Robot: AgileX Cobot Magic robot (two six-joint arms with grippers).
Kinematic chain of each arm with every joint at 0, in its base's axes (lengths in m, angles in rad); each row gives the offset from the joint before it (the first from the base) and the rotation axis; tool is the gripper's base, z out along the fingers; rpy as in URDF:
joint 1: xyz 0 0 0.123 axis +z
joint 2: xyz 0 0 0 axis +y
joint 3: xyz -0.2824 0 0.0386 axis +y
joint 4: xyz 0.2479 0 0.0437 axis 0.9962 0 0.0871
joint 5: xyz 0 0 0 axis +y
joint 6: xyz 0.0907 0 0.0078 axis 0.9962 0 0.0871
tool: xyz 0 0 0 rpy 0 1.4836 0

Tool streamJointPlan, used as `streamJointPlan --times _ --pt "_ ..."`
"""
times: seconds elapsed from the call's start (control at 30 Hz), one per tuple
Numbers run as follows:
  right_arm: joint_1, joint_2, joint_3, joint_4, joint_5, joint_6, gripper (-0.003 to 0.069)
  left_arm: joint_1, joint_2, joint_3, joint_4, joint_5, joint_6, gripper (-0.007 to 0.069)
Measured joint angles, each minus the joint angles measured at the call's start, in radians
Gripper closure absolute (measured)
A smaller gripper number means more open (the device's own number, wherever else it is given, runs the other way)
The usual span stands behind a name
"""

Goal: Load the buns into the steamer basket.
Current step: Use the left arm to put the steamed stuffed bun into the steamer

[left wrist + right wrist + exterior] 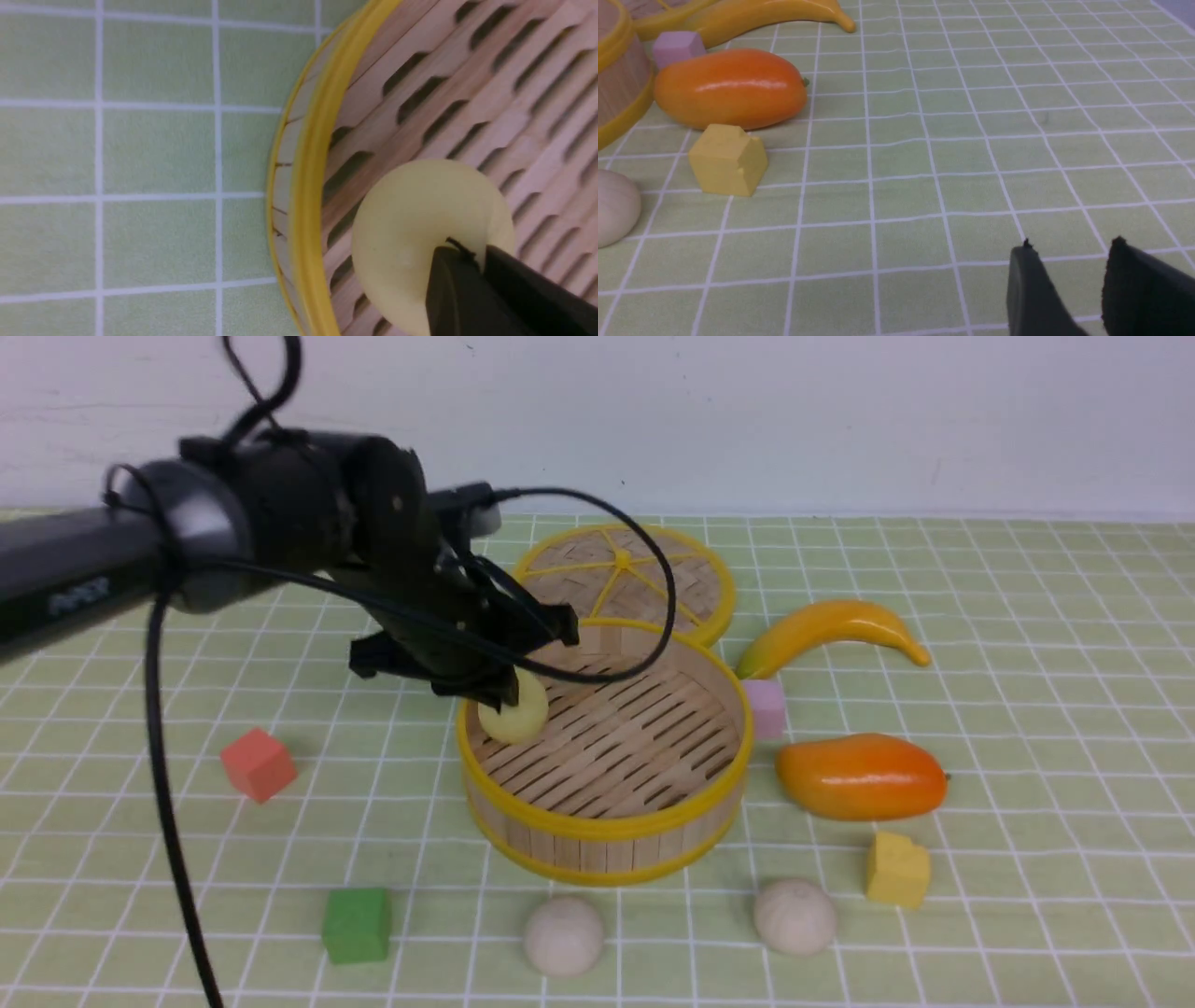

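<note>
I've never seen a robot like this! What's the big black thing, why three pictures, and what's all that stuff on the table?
It's a robot with two arms, each ending in a two-fingered gripper. The wide picture looks forward from between the arms; the other two come from cameras on the wrists. The left gripper is down in the steamer basket at a pale yellow bun; its fingertips are close together, but I can't tell if they pinch it. The right gripper is open, holding nothing. Two beige buns wait in front of the basket. Around it lie the lid, a banana, a mango and coloured cubes.
</note>
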Motion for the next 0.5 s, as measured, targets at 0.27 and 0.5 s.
streamJointPlan --times 0.27,0.5 --pt "0.000 0.000 0.000 0.000 0.000 0.000 0.0418 0.000 0.006 0.000 0.007 0.014 -0.023 0.0414" --pt "0.000 0.000 0.000 0.000 0.000 0.000 0.0418 0.000 -0.203 0.000 0.104 0.126 -0.007 0.0273"
